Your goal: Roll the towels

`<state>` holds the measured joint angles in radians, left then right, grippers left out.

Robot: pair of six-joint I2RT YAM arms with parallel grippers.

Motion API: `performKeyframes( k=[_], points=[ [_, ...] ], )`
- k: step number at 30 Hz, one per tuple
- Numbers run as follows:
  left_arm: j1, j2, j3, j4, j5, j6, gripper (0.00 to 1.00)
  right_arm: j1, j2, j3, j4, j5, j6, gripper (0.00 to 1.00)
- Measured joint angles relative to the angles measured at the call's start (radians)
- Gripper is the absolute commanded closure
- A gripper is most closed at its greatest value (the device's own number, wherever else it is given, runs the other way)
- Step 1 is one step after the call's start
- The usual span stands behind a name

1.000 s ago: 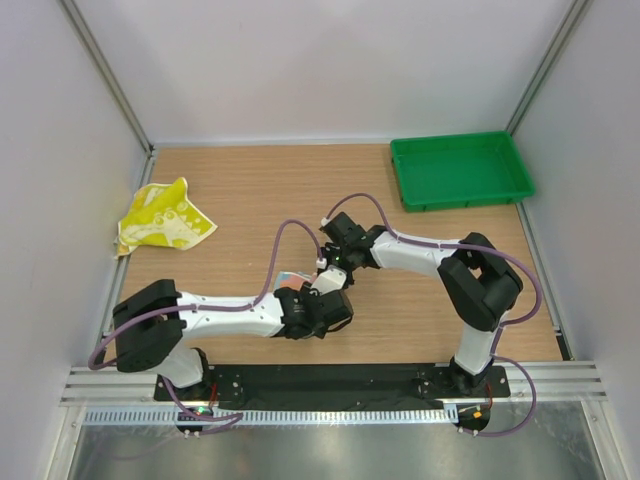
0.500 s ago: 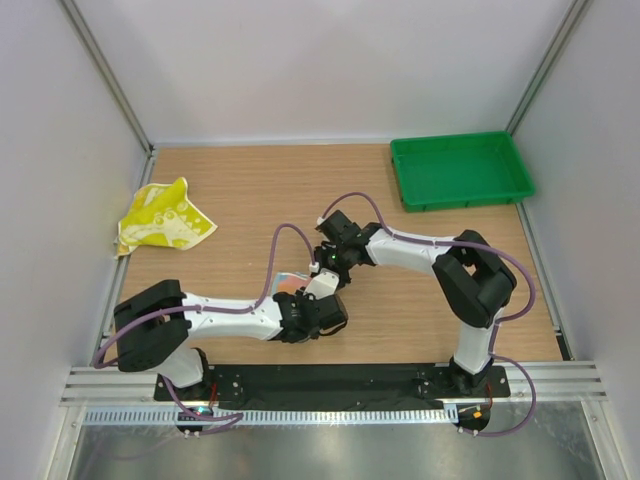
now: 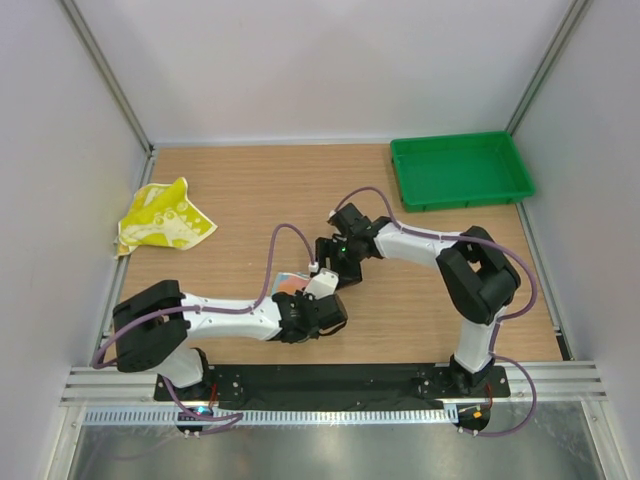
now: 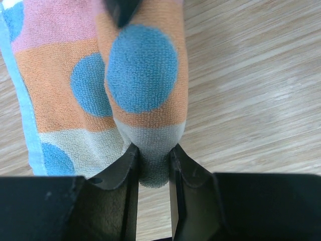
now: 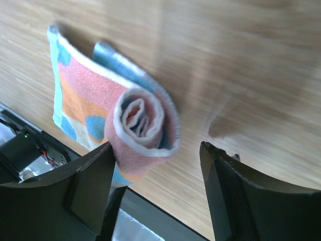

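Observation:
A towel with blue dots on orange and pink bands (image 3: 291, 282) lies partly rolled near the table's front middle. In the left wrist view my left gripper (image 4: 153, 149) is shut on the grey end of the roll (image 4: 143, 65), and the unrolled part lies flat to its left. My right gripper (image 5: 157, 146) stands open at the roll's other end (image 5: 143, 123), whose spiral shows; the roll sits close to the left finger. From above the two grippers (image 3: 305, 297) (image 3: 328, 268) meet at this towel. A yellow towel (image 3: 163, 217) lies unrolled at the far left.
A green tray (image 3: 461, 170) stands at the back right corner. White walls with metal posts (image 3: 105, 75) close in the table on three sides. A black base rail (image 3: 330, 380) runs along the near edge.
My right gripper has opened and let go of the roll's end, drawing slightly back. My left gripper has narrowed onto the roll's near end.

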<state>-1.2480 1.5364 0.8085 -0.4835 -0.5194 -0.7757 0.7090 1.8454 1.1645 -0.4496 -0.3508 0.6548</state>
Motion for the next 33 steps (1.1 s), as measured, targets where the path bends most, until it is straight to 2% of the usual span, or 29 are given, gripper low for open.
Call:
performKeyframes(
  k=[10, 17, 26, 33],
  points=[
    [0.046, -0.115, -0.047, -0.007, 0.123, 0.003, 1.00, -0.174, -0.158, -0.159, 0.072, -0.029, 0.003, 0.25],
    [0.232, -0.262, -0.196, 0.130, 0.351, -0.010, 1.00, -0.172, -0.240, -0.255, 0.173, -0.069, 0.032, 0.23],
    [0.455, -0.338, -0.351, 0.352, 0.663, -0.072, 1.00, -0.172, -0.252, -0.356, 0.316, -0.158, 0.083, 0.22],
    [0.548, -0.340, -0.420, 0.474, 0.795, -0.139, 1.00, -0.149, -0.251, -0.412, 0.465, -0.198, 0.124, 0.22]
  ],
)
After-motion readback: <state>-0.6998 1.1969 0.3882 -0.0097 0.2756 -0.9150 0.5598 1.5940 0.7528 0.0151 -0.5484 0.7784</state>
